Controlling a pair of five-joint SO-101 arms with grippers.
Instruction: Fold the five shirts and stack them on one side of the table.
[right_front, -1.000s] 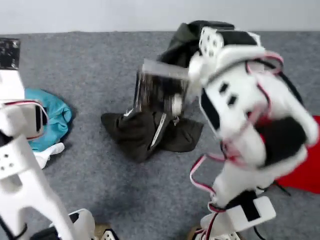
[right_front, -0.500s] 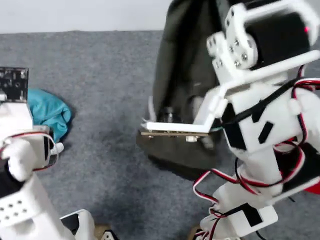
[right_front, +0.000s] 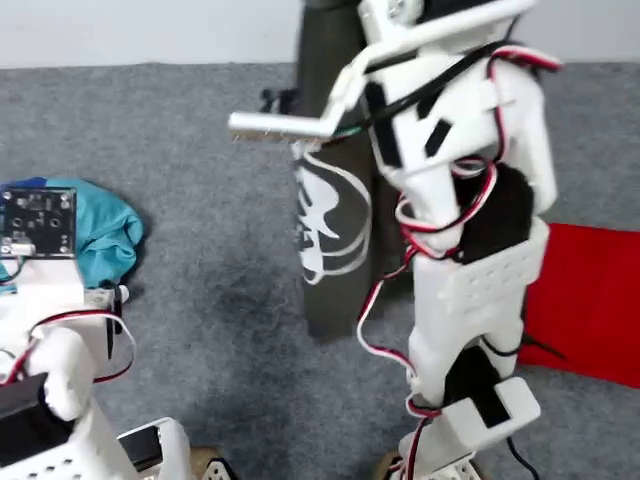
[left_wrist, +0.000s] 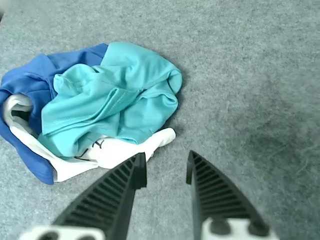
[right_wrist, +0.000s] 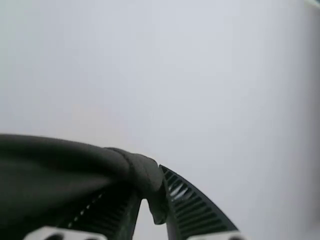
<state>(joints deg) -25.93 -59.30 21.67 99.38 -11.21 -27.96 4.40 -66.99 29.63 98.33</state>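
A dark olive shirt with a white print hangs full length above the table's middle, held from above by the right arm. In the right wrist view my right gripper is shut on a bunched fold of that dark shirt. At the table's left lies a pile of a teal shirt, a blue shirt and a white shirt. My left gripper hovers open beside the pile, close to the white shirt's edge. A red shirt lies flat at the right.
The grey carpeted table has bare room in front of and behind the hanging shirt. A pale wall stands behind the table. The left arm's white body rises at the front left.
The right arm has lifted the dark shirt off the table until it hangs lengthwise with its print showing. The left arm has shifted slightly near the teal pile.
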